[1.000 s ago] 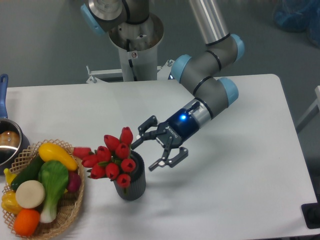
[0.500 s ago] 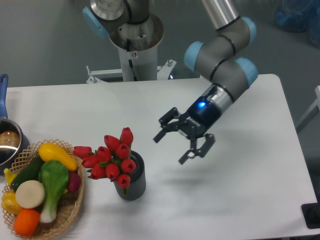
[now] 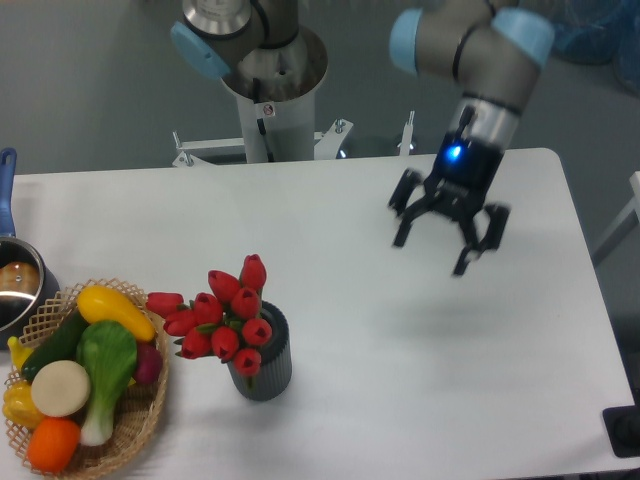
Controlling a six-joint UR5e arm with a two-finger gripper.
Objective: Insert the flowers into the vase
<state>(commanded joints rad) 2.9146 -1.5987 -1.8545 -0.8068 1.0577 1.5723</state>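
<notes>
Since a second ago the gripper [image 3: 445, 242] is pulling well away from the vase [image 3: 262, 354]: then it was hanging just beside the vase's right rim, half a second ago it was already lifting off to the right, and now it is hovering high over the far right part of the table [image 3: 340, 220], its fingers spread wide and holding nothing. The flowers [image 3: 222, 312] are not shifting at all across the three pictures. They are sitting with their stems down in the mouth of the vase, the red heads leaning out to the left over the rim, and the vase is standing upright near the front middle of the table.

Judging from this, the insertion looks done and the arm is simply retreating; nothing appears left except perhaps checking that the leaning bunch is not tipping the vase.

To the left, a wicker basket [image 3: 135, 425] of toy vegetables is sitting just beside the flower heads, the outermost tulip nearly reaching its rim. A steel pot [image 3: 18, 285] with a blue handle is peeking in at the left edge. Nothing is lying between the gripper and the vase, so the withdrawal path is looking unobstructed.
</notes>
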